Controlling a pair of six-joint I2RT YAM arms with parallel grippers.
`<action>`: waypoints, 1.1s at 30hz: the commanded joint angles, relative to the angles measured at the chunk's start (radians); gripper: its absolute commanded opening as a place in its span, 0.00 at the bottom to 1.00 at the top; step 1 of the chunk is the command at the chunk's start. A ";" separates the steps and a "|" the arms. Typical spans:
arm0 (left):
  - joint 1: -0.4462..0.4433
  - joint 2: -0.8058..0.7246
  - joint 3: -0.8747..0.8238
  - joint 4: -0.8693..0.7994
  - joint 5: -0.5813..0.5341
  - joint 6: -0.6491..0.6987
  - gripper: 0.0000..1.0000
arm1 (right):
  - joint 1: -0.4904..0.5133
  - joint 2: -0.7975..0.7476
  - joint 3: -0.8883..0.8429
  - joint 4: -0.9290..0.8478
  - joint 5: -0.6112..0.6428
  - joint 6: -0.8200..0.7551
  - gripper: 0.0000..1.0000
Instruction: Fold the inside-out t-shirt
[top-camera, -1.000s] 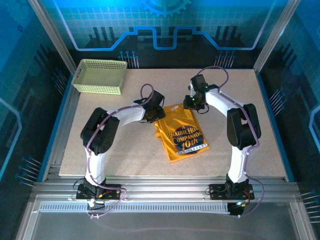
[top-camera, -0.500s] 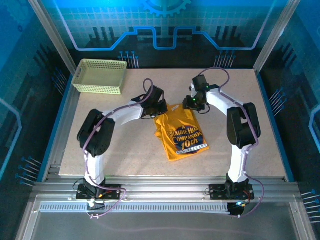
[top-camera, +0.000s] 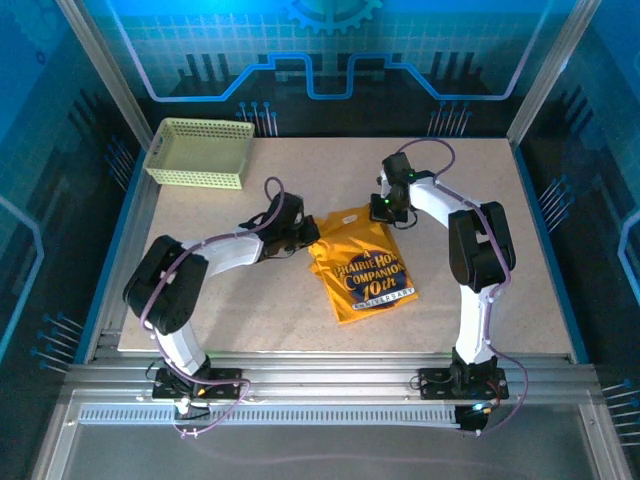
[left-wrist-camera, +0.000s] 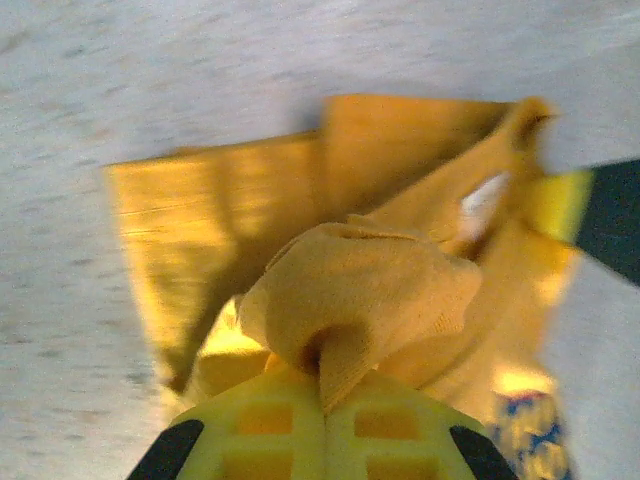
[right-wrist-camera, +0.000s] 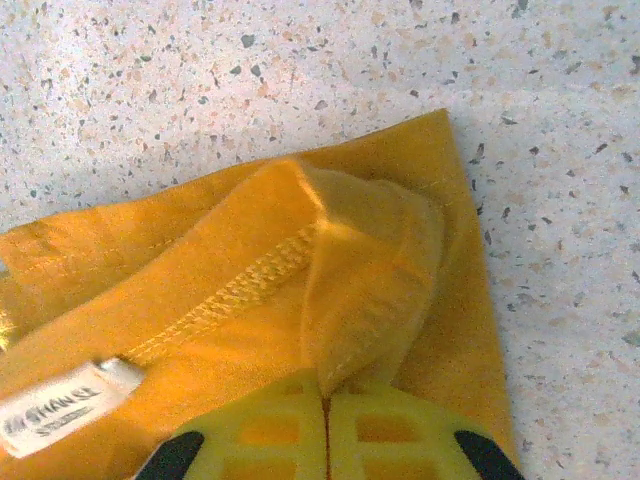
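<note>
The inside-out t-shirt (top-camera: 362, 270) is mustard-yellow with dark lettering facing up, lying folded in the middle of the table. My left gripper (top-camera: 304, 232) sits at its upper-left edge and is shut on a bunched fold of the cloth (left-wrist-camera: 350, 290). My right gripper (top-camera: 385, 208) is at the shirt's far upper corner, shut on a pinch of hem (right-wrist-camera: 365, 300). A white label (right-wrist-camera: 65, 405) and a stitched seam (right-wrist-camera: 235, 295) show by that pinch. Both pairs of yellow fingers (left-wrist-camera: 325, 430) (right-wrist-camera: 325, 430) meet with cloth squeezed between them.
A pale yellow-green mesh basket (top-camera: 200, 152) stands at the back left of the speckled table (top-camera: 480, 190). Aluminium posts and blue panels wall in the table on three sides.
Both grippers have closed on the shirt's upper edge. The left arm has swung out to the left, its gripper rising a little. The right arm has barely moved.
</note>
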 joint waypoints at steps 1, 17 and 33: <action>0.024 0.034 -0.026 0.064 0.021 -0.011 0.00 | -0.011 0.002 0.026 -0.006 0.003 -0.007 0.04; 0.045 0.012 0.089 0.123 0.163 0.034 0.00 | -0.001 -0.124 0.023 0.010 0.059 -0.049 0.00; 0.115 0.204 0.139 0.087 0.096 0.027 0.25 | -0.012 0.013 0.158 -0.021 0.120 -0.110 0.14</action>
